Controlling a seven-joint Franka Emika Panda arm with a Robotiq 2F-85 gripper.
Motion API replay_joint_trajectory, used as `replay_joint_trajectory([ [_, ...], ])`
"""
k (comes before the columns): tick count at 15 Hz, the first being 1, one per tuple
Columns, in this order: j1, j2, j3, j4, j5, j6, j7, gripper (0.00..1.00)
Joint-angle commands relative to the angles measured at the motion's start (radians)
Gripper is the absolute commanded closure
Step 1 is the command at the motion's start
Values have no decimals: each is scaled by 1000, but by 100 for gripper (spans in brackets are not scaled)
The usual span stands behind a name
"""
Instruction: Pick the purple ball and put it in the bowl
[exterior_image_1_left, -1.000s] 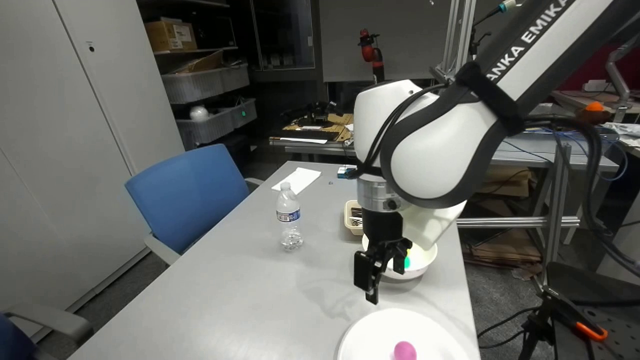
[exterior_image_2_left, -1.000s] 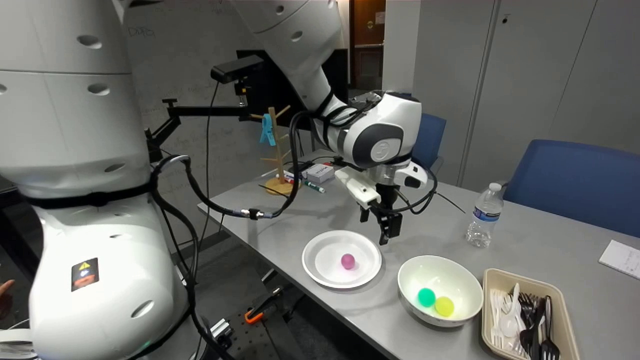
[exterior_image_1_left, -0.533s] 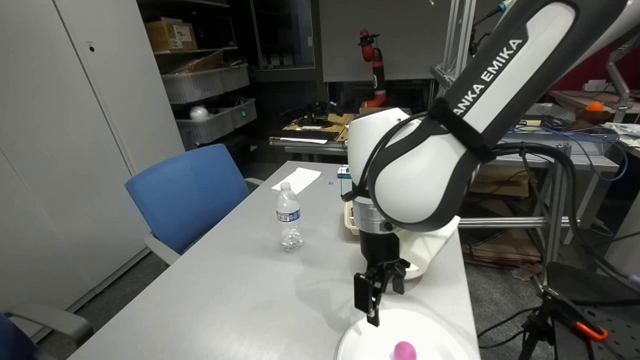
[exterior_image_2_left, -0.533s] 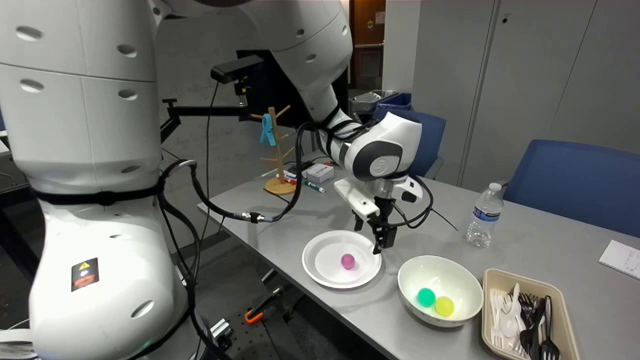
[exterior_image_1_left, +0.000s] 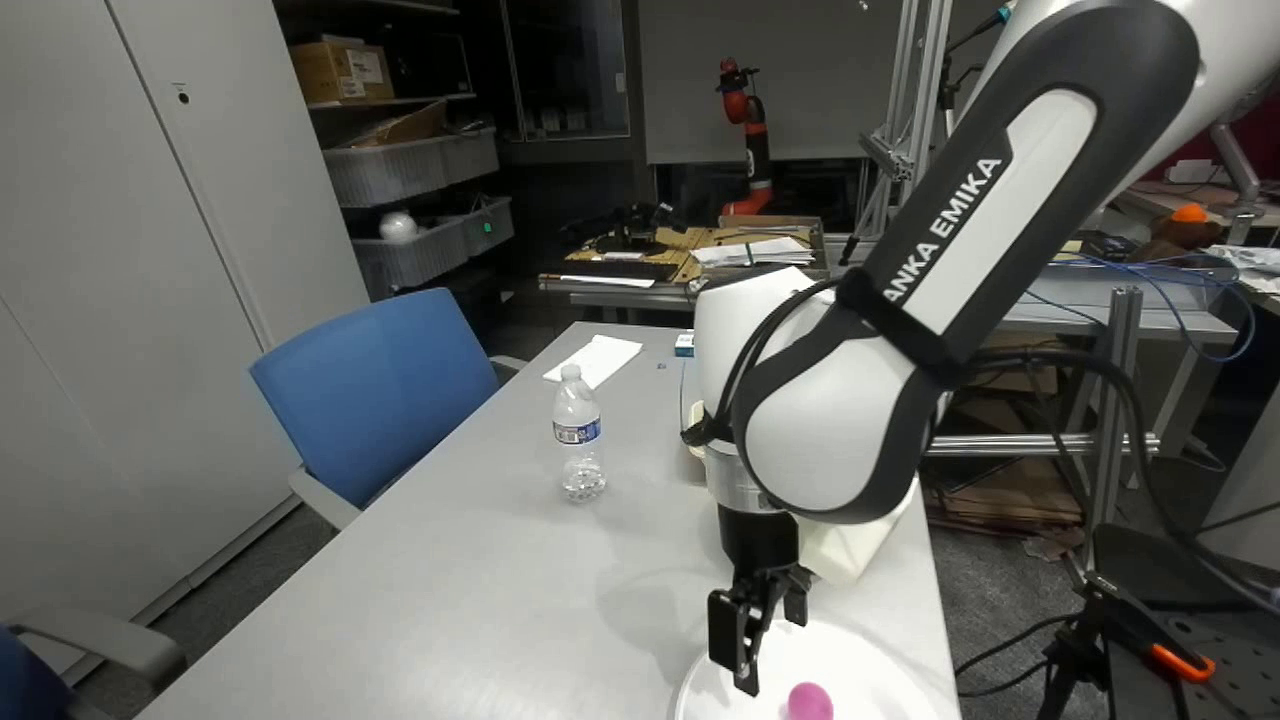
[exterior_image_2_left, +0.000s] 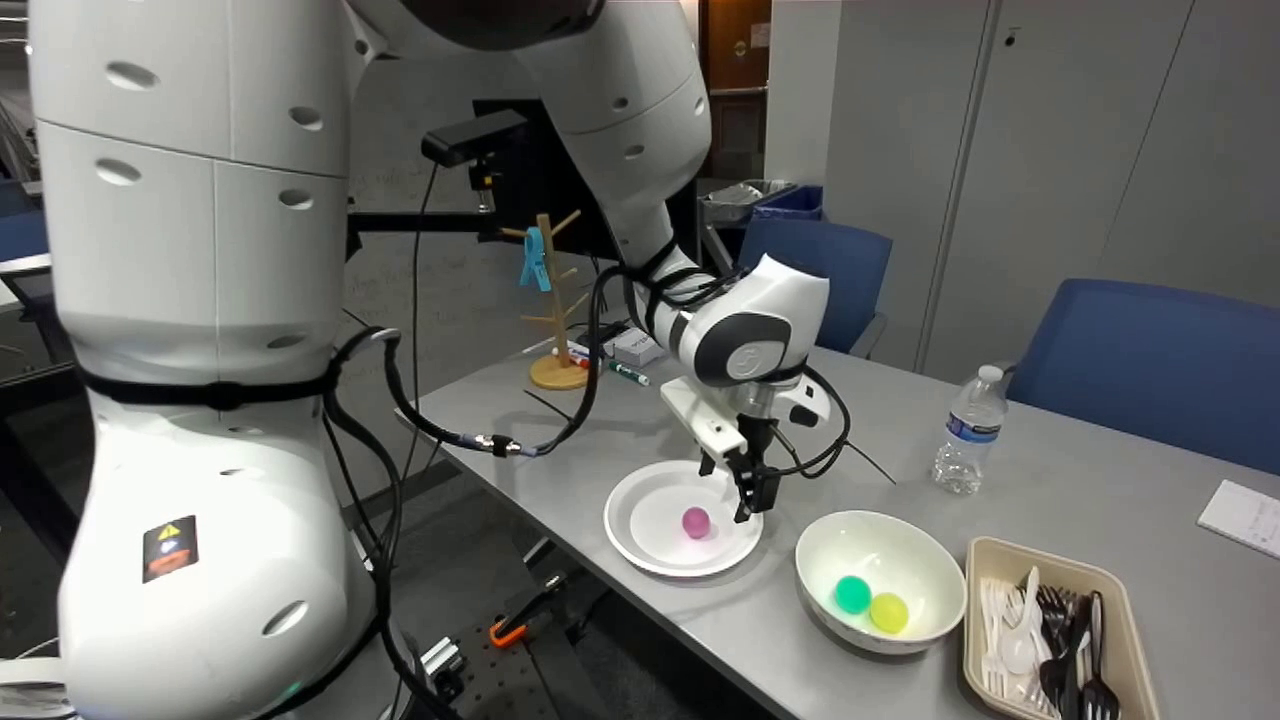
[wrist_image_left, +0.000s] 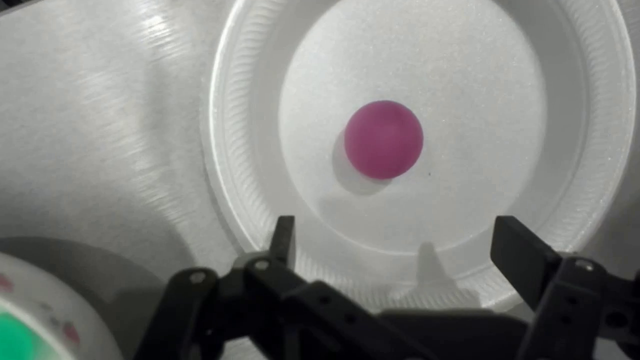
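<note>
so the purple ball (wrist_image_left: 383, 140) is sitting on the white plate (wrist_image_left: 465, 100), close to the middle of its flat round floor. ball's smooth and matte, a proper little sphere, with a soft shadow hugging one side of it. the plate has a faint speckled grain on the floor, and the rim is all fine pressed ridges, kinda like crimping.

the gripper (wrist_image_left: 393, 222) is released, blocky black fingers (wrist_image_left: 522, 260) well apart with their flat inner faces turned toward each other. in both exterior views it hangs tips down by the plate's rim, and in the wrist view the ball is out past the fingertips. can't tell how high up the tips are.

the bowl (exterior_image_2_left: 910, 560) is near the plate with a strip of smooth grey table (wrist_image_left: 125, 100) between them. it's deep, round, pale and glossy inside, and the wrist view catches pinkish blotches on the outer wall. a green ball (exterior_image_2_left: 853, 595) and a yellow ball (exterior_image_2_left: 888, 613) lie in it side by side. just beside that there's a tan tray (exterior_image_2_left: 1000, 562), rectangular with rounded corners, holding black and white cutlery (exterior_image_2_left: 1018, 650). farther off a clear bottle (exterior_image_2_left: 970, 430) with a blue label stands upright, body see-through and ribbed-looking low down.
</note>
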Motion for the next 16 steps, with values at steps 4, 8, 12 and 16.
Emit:
replay_joint_trajectory([
  [4, 0, 50, 18, -4, 13, 43, -10, 0],
  [8, 13, 49, 18, -16, 6, 42, 7, 0],
  [12, 19, 49, 19, -26, 7, 46, 11, 0],
  [16, 23, 52, 19, -25, 4, 40, 19, 6],
])
